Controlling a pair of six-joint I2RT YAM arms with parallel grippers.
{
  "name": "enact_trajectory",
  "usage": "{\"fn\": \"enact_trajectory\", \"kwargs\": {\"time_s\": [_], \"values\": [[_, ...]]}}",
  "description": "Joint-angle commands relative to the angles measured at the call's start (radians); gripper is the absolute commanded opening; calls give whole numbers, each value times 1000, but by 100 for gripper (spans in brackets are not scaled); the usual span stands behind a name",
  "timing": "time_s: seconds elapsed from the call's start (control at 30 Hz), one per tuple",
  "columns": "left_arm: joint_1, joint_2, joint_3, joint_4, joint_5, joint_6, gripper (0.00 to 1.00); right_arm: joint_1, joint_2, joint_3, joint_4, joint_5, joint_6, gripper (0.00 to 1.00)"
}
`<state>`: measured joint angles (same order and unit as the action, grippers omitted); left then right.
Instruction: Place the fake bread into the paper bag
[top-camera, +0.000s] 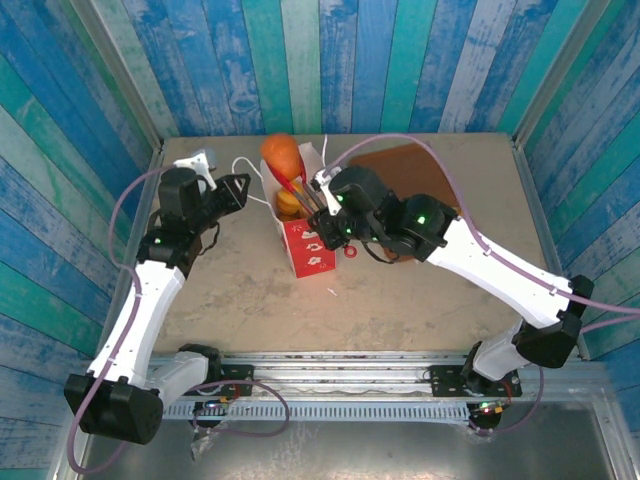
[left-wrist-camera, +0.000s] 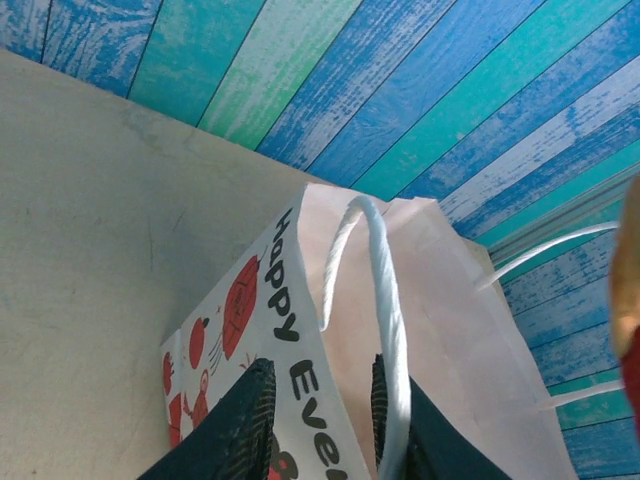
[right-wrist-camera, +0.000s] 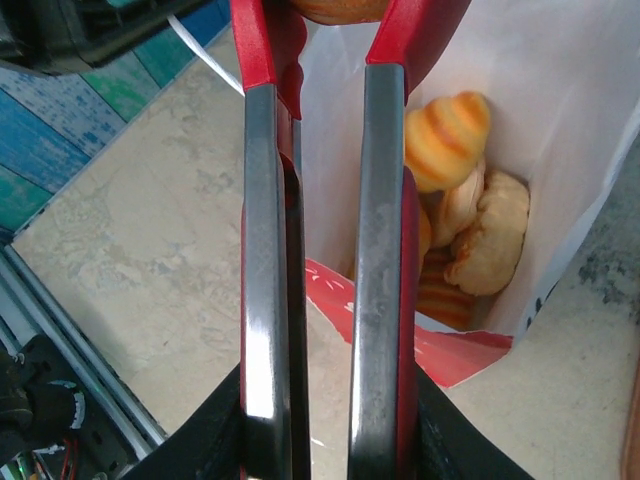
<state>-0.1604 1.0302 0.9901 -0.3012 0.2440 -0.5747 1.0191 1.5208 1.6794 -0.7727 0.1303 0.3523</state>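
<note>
Blue plank walls (top-camera: 380, 60) ringed the tabletop (top-camera: 240, 290). The left gripper (left-wrist-camera: 320, 425) was at the paper bag's left handle, grip uncertain; the right gripper (right-wrist-camera: 325, 435) clamped tongs (right-wrist-camera: 265, 250), its wrist view catching fake bread (right-wrist-camera: 450, 135) inside the bag ahead.

Bright, even light (soft, faint shadows)

Paper bag (top-camera: 308, 248) stands mid-table (top-camera: 240, 300), toward the back, with bread (right-wrist-camera: 470, 215) piled inside. Left gripper (left-wrist-camera: 318, 378) is at its left handle. Right gripper (right-wrist-camera: 325, 425), just right of the bag, clamps tongs (right-wrist-camera: 320, 250) whose tips carry a bun (top-camera: 283, 155) above the bag's back rim. Board (top-camera: 405, 165) lies behind, right.
</note>
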Motion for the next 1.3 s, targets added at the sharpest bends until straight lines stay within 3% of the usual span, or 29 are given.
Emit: {"fn": "enact_trajectory", "kwargs": {"time_s": [0.0, 0.4, 0.63, 1.0, 1.27], "values": [[5, -40, -18, -13, -25, 19, 29, 4, 11, -25, 42, -5, 43, 33], [4, -65, -36, -30, -48, 24, 29, -36, 30, -99, 26, -29, 92, 35], [5, -64, -38, -27, -46, 20, 28, -47, 24, -111, 26, -40, 94, 41], [5, -64, -36, -26, -45, 19, 28, -51, 8, -97, 29, -39, 90, 51], [4, -62, -33, -23, -43, 17, 32, -50, -2, -51, 29, -44, 67, 51]]}}
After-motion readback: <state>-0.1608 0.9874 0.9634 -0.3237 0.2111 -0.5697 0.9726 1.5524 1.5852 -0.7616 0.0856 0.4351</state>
